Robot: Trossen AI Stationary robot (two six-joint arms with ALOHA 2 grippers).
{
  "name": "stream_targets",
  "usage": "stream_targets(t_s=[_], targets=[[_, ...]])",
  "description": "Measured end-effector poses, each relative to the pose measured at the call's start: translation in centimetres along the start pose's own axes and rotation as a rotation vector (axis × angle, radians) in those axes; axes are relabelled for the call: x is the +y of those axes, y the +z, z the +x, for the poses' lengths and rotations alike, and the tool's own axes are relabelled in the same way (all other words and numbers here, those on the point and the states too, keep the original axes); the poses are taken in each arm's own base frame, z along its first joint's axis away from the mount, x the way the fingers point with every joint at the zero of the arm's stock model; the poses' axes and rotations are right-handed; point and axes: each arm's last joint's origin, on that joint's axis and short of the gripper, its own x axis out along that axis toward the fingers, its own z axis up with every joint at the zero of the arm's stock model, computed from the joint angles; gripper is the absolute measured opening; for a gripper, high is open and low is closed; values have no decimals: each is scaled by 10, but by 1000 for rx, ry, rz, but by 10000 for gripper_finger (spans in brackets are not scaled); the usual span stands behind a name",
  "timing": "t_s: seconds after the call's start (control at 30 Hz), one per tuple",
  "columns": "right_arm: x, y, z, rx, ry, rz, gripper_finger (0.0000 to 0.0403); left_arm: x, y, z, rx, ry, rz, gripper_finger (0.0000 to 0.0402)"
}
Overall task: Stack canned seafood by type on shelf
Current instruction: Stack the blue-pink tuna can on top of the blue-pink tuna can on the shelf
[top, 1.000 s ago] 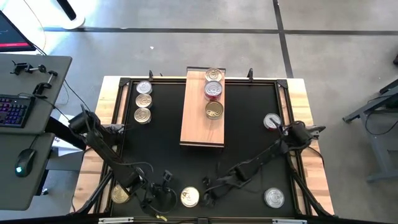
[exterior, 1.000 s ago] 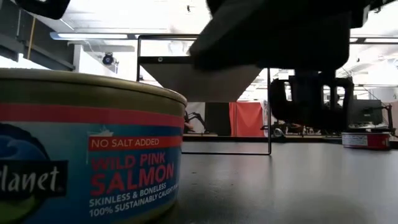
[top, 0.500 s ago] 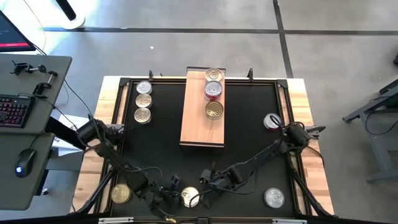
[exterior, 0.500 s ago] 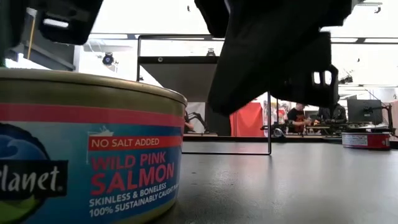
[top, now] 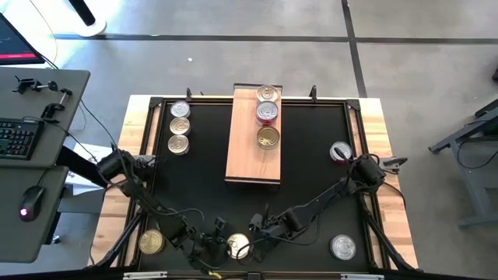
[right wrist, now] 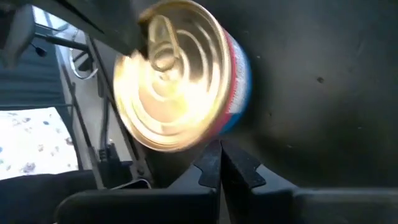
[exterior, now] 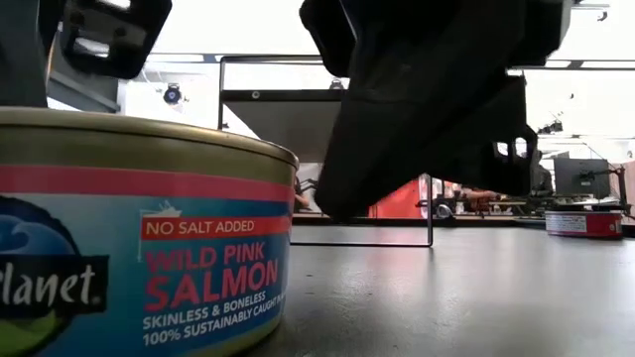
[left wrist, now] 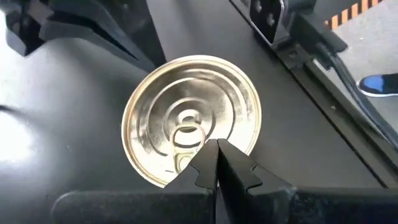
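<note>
A gold-lidded salmon tin (top: pixel 238 246) (exterior: pixel 139 238) stands on its base on the black tabletop near the front edge. My left gripper (top: pixel 221 246) (left wrist: pixel 216 149) is shut, its tips over the lid's rim beside the pull tab (left wrist: pixel 185 135). My right gripper (top: pixel 254 240) (right wrist: pixel 219 149) is shut too, slanting down at the tin's other side (right wrist: pixel 239 74). The wooden shelf (top: pixel 243 148) lies at the far middle and carries three tins (top: pixel 268 113). My left gripper's shut fingertips (left wrist: pixel 205 163) come slanting down over the lid's rim (left wrist: pixel 239 134) next to the pull tab; I cannot tell whether they touch it. My right gripper's shut tips stand close beside the tin's wall; I cannot tell whether they touch it either.
Three tins (top: pixel 179 126) stand in a row at the far left. A red-sided tin (top: pixel 340 152) sits at the right, a silver one (top: pixel 343 247) at the near right and a gold one (top: pixel 151 241) at the near left. Bare black tabletop lies between the shelf and the grippers.
My left gripper has come down and toward the table's right edge, to the salmon tin, and now hangs over its lid. My right gripper has tipped steeply downward beside the tin without changing place. The tin has stayed where it was.
</note>
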Motion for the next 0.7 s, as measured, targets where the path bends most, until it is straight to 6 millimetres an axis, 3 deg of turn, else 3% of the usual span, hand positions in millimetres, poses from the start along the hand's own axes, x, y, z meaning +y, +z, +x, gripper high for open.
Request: stream_targets(t_s=[0.3, 0.6, 0.7], targets=[[5, 1, -1, -7, 32, -7, 0, -5, -4, 15, -19, -12, -18, 0], [36, 12, -21, 10, 111, -37, 0, 4, -8, 26, 3, 14, -19, 0], [41, 18, -25, -18, 110, -58, 0, 10, -19, 33, 55, 62, 7, 0]])
